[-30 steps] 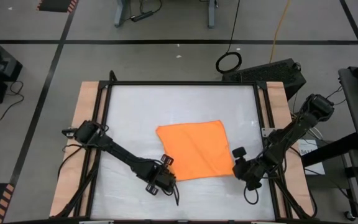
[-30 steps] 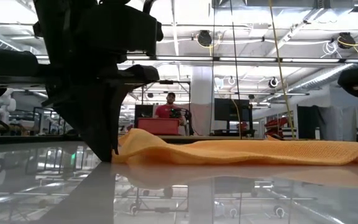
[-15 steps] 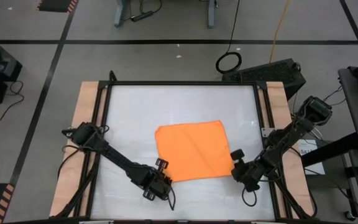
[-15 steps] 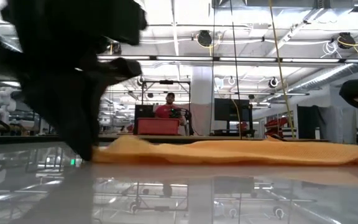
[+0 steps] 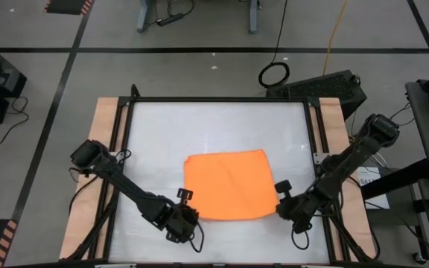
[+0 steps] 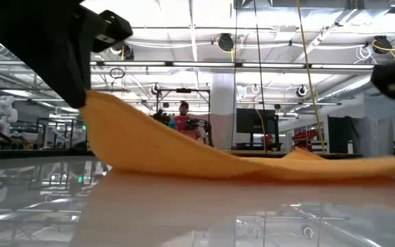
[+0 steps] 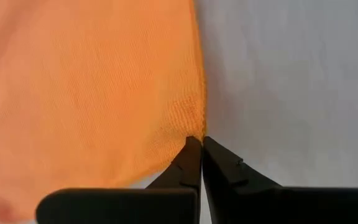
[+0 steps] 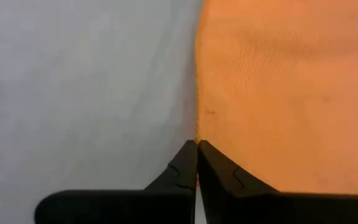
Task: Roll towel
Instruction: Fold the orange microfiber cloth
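On the white desk, toward its near edge, lies the orange towel, spread mostly flat. At the towel's near left corner, the left claw has its fingers pressed together on the cloth's edge. At the near right corner, the right claw is likewise closed tight on the towel's edge. From the low camera, the towel's left corner is lifted off the desk beneath the left claw, sloping down to the rest, which lies on the surface.
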